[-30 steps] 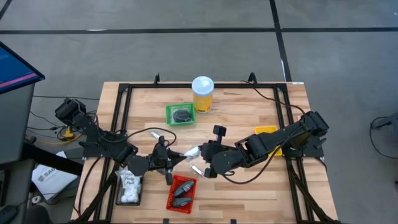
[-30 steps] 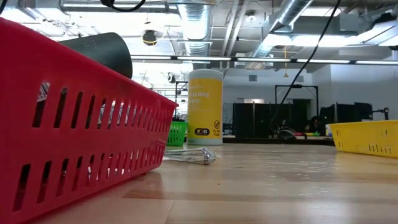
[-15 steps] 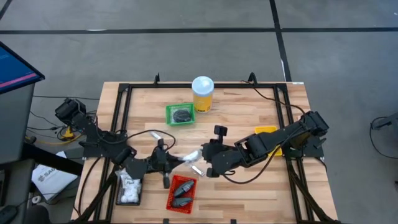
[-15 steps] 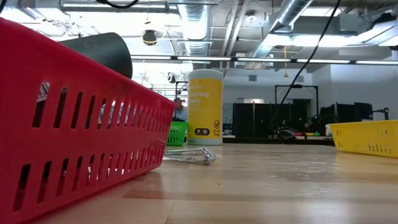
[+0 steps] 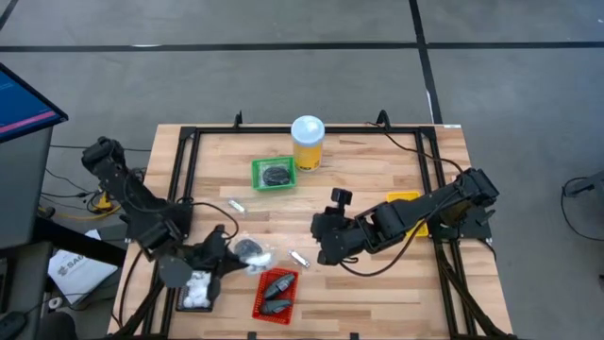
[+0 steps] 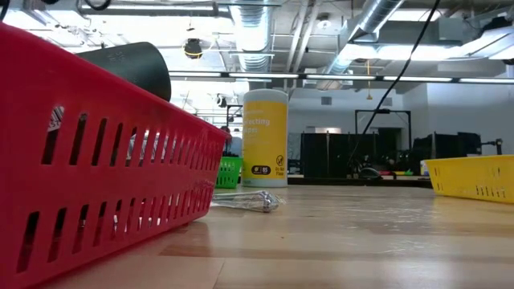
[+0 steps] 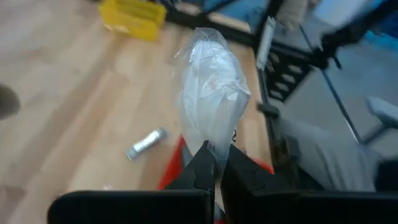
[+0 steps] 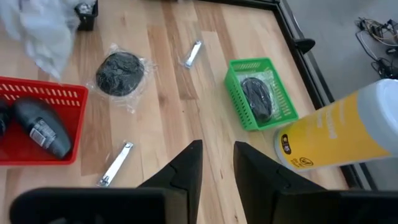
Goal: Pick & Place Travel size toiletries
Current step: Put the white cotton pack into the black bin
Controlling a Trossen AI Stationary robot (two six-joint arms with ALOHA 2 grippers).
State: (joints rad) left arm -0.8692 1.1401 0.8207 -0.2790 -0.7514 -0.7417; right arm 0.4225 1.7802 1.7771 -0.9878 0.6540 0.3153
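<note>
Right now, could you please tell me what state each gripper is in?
Left gripper: shut on the white sachet.
Right gripper: open, holding nothing.

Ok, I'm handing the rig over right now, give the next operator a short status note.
Left gripper: shut on a white sachet, held near the black tray.
Right gripper: open, empty, mid-table.
Done: sachets in black tray, two dark bottles in red tray, one puck in green tray.
Left: wrapped puck and two silvery items loose on the table.
</note>
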